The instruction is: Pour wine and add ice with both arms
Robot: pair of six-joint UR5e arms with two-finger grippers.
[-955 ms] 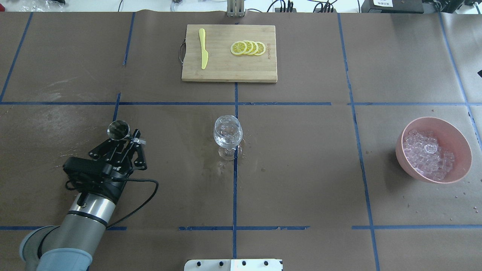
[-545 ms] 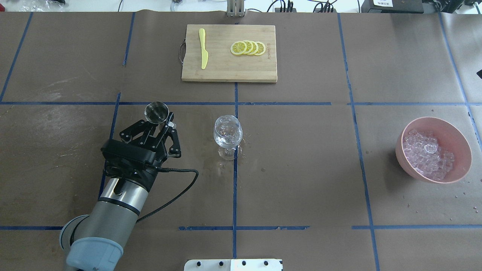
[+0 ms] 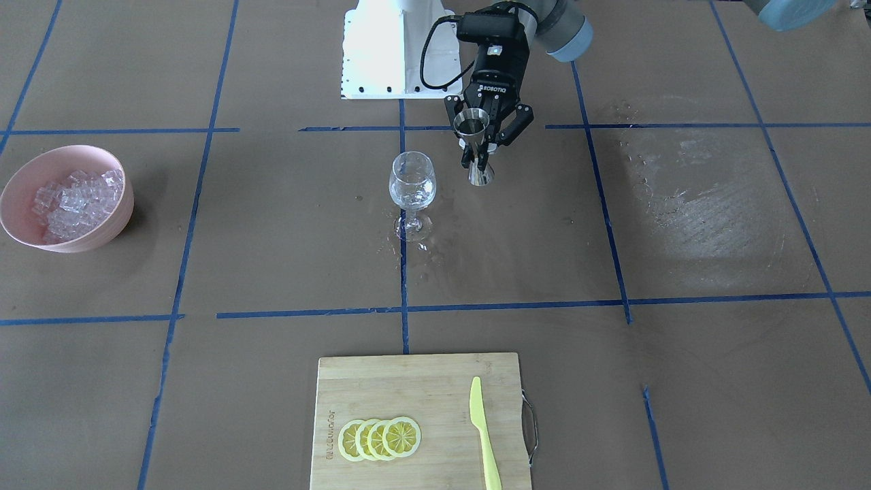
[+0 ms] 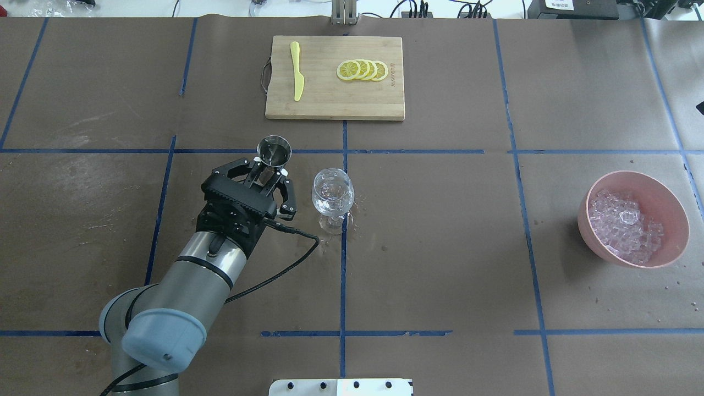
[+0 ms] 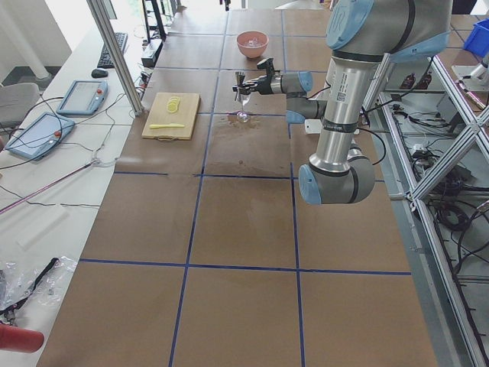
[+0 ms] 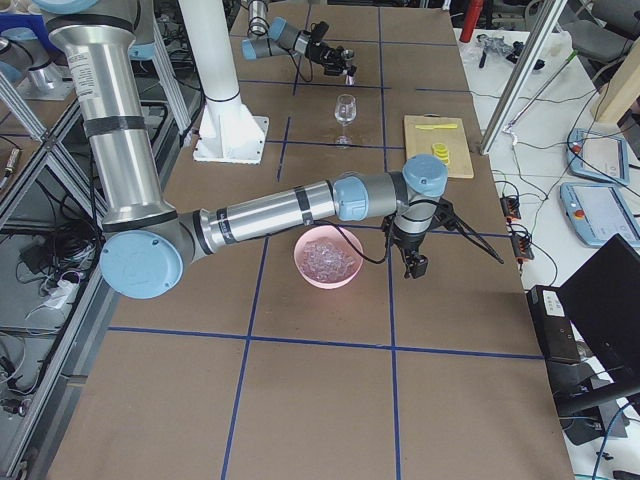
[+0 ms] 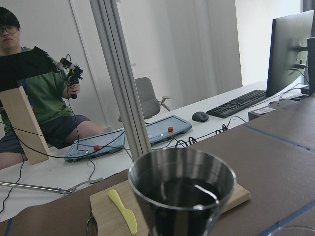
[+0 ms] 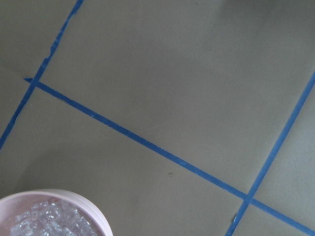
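My left gripper point(image 4: 269, 171) is shut on a metal jigger point(image 4: 274, 149) at its waist and holds it upright above the table, just left of the wine glass point(image 4: 332, 192). In the left wrist view the wine point(image 7: 183, 189) shows as clear liquid inside the jigger point(image 7: 181, 196). The clear glass point(image 3: 412, 184) stands upright on a wet patch. The ice point(image 4: 624, 223) fills a pink bowl point(image 4: 674, 242) at the far right. My right gripper point(image 6: 415, 265) hangs empty beside that bowl point(image 6: 300, 262), but I cannot tell whether it is open or closed.
A wooden cutting board point(image 4: 330, 104) at the back holds a yellow knife point(image 4: 297, 71) and several lemon slices point(image 4: 363, 70). Water spots lie around the glass foot point(image 4: 330, 224). The white robot base point(image 3: 398, 47) is at the near edge.
My left gripper has moved right and forward with the jigger, from the table's left part to just beside the wine glass. The glass and bowl have not moved.
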